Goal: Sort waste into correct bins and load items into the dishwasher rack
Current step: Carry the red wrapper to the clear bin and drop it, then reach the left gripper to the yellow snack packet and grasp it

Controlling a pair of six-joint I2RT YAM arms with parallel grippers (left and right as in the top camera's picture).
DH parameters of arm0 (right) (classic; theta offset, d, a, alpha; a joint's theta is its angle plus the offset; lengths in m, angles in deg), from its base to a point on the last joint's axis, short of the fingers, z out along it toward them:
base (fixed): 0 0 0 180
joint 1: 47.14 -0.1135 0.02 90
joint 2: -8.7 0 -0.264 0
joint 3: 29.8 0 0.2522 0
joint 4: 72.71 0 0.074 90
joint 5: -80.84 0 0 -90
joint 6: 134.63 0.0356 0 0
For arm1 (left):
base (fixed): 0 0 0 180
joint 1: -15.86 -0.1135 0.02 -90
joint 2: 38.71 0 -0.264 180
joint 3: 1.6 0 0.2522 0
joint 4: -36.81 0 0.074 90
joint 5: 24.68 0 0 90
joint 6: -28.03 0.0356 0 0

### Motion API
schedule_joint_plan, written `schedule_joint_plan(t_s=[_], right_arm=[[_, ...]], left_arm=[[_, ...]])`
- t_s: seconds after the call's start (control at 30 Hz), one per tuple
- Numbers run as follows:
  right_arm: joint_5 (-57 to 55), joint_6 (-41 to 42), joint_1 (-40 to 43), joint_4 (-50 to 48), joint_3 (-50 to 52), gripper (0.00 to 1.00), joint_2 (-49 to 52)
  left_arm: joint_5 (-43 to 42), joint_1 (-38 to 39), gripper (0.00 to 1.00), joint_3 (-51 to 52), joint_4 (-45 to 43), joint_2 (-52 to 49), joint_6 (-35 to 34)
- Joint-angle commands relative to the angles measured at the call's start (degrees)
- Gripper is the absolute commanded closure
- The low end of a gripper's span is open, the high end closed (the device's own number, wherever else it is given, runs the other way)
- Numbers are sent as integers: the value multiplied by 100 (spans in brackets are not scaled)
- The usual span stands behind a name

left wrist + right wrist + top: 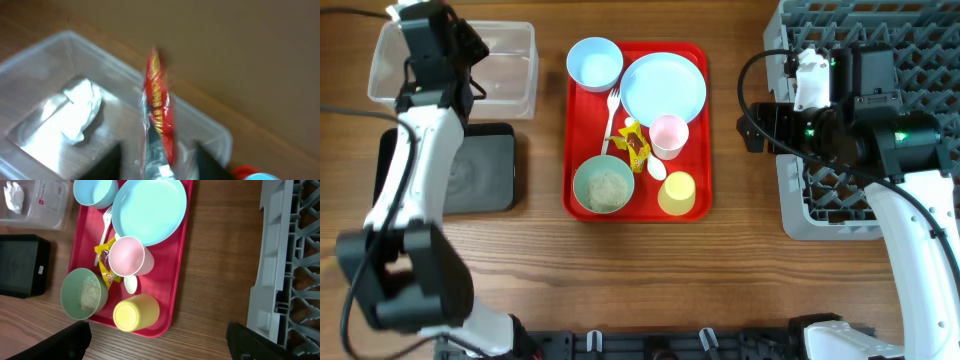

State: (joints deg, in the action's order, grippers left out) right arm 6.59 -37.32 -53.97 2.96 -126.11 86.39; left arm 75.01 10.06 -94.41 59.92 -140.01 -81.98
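The red wrapper (159,107) stood on end between the left jaws (parted, not touching it), over the clear tub (40,75); right jaws stood wide.

Right of the flat red serving tray (582,130), bare wooden table (740,240) is lying open, though the black right arm (790,125) is jutting into it from the large grey pegged rack (820,205). Left of the red tray, a narrower strip is running free; the white left arm (420,160) is overhanging the clear plastic tub (510,70) and shallow black tray (490,170) beyond.
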Motion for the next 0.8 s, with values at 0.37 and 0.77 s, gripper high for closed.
schedule_joint_plan(t_s=[0.37,0.77], right_arm=[[-92,20,-35,28,-96,9,11],[-92,22,-35,17,-96,9,11]], left_arm=[[-1921,166,0,-48,531,435,197],[-2461,1871,2,-11,2857,186,1067]])
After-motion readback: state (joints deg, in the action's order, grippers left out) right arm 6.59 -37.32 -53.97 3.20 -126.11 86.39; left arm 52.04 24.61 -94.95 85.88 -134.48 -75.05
